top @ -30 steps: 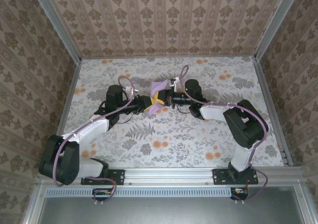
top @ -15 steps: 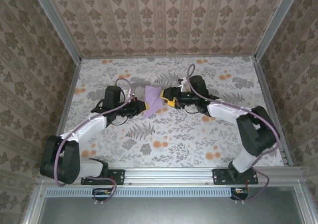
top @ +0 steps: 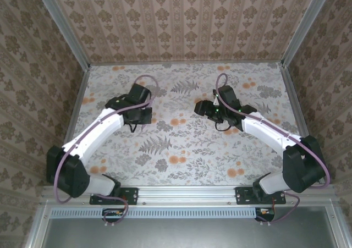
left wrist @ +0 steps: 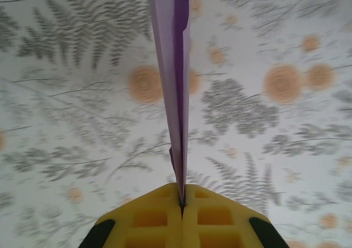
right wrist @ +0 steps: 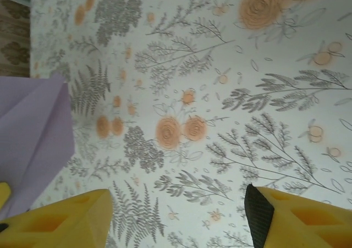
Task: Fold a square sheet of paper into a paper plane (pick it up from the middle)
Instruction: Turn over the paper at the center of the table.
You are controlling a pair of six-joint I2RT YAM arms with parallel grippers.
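Both arms have swung apart: the left gripper is clamping the folded lavender paper edge-on, while the right gripper is hanging beside the paper, fingers spread.

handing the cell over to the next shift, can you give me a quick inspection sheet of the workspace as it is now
surface: floral tabletop, flat, no damage seen
job's things: purple paper, folded flat, seen edge-on, sticking out ahead of the left gripper
clutter: nothing seen
grippers: left gripper, jaws shut on the purple paper; right gripper, jaws wide open, holding nothing, the paper off to one side of it
cables: cables loop along each arm, no snag seen
surroundings: patterned walls on three sides, metal rail at the near edge
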